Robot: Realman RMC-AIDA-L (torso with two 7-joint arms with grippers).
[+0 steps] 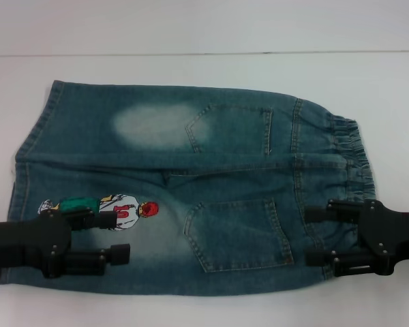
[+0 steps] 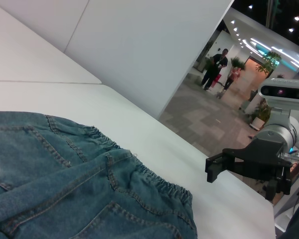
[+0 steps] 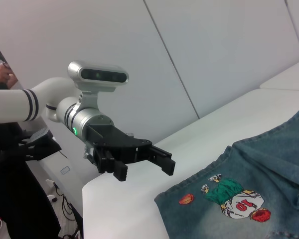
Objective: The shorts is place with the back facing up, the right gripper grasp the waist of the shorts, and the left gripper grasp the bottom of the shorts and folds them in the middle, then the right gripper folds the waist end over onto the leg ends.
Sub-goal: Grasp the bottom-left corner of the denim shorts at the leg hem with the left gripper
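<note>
— White surface (image 1: 204, 34) all round, plain wall behind it. Where do the shorts (image 1: 191, 197) lie?

— Flat, back pockets up, long axis running left to right. The waist (image 1: 351, 160), ruffled, is at the right end; the leg ends (image 1: 27, 170) at the left.

— And the arms?

— Each sits at its own end, along the near edge. The right pincer (image 1: 320, 236) comes in from the right, fingers apart, over the near part of the waistband. The left pincer (image 1: 119, 237) comes in from the left, fingers also apart, over the near leg, just beside the cartoon print (image 1: 105, 206). Neither is clamped on cloth.

— So which way must they go?

— My guess is downward: the denim lies right under both pincers. The fold would then carry the near edge away toward the far edge, across that long axis.
</note>
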